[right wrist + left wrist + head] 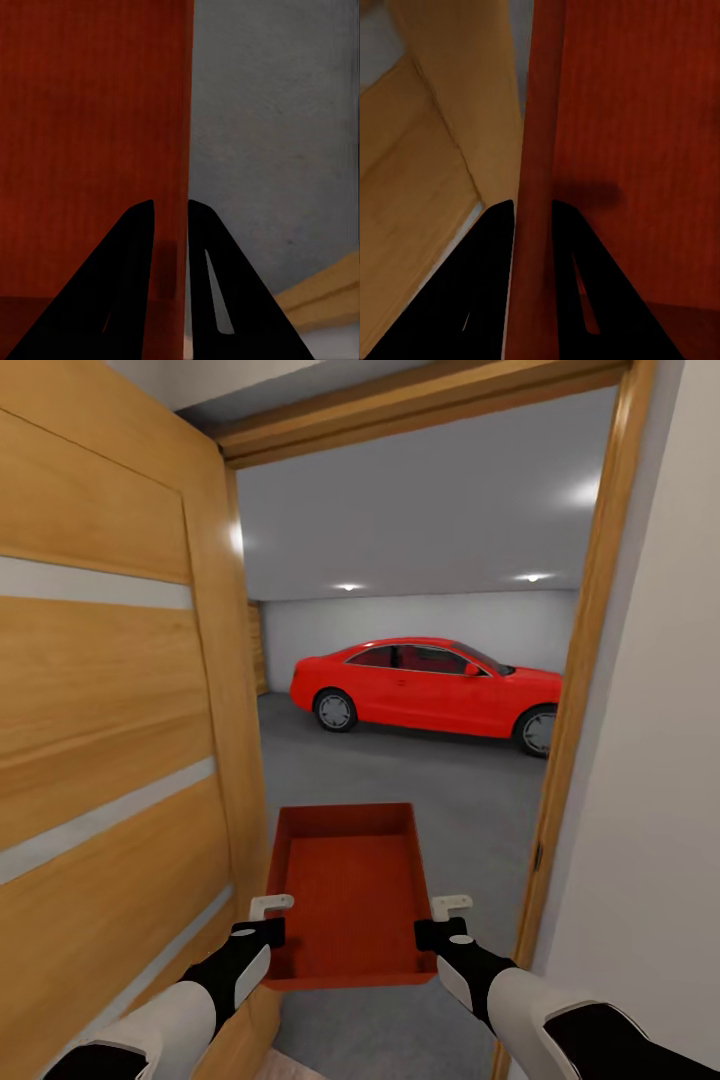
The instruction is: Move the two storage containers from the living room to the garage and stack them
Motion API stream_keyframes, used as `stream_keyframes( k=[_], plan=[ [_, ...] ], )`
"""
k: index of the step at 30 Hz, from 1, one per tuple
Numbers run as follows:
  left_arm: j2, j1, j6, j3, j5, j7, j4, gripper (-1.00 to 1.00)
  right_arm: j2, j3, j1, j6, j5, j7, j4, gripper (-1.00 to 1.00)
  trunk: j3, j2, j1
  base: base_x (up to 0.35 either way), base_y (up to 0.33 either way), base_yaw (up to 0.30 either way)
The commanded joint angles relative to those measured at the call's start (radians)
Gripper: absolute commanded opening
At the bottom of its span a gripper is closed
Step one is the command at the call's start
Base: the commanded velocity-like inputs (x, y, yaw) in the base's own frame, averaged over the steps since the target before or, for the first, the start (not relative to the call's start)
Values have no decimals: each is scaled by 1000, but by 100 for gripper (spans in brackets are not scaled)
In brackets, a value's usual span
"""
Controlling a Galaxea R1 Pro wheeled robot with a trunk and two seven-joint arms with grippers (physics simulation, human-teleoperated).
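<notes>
With our left gripper [271, 918] and right gripper [443, 916] each clamped on a side wall of the orange-red open-top rectangular container [345, 885], held level in the wooden doorway [578, 660], we should roll straight onto the dark grey garage floor [420, 780].

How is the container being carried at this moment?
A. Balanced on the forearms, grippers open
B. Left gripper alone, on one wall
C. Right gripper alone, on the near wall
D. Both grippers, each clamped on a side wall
D: the left gripper and right gripper each pinch a side wall of the container, held in the doorway facing the red car.
</notes>
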Motion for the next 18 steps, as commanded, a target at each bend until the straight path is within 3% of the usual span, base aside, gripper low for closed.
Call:
stream_keyframes(
  k=[1, 18],
  plan=[
    [29, 0, 8, 14, 1, 13, -1, -100, -1, -12, -1, -5, -10, -5, -1, -100, 0, -1, 1, 206, 205, -241],
    [29, 0, 6, 14, 1, 13, -1, -100, -1, -12, -1, -5, -10, -5, -1, -100, 0, -1, 1, 198, 169, -243]
  ],
)
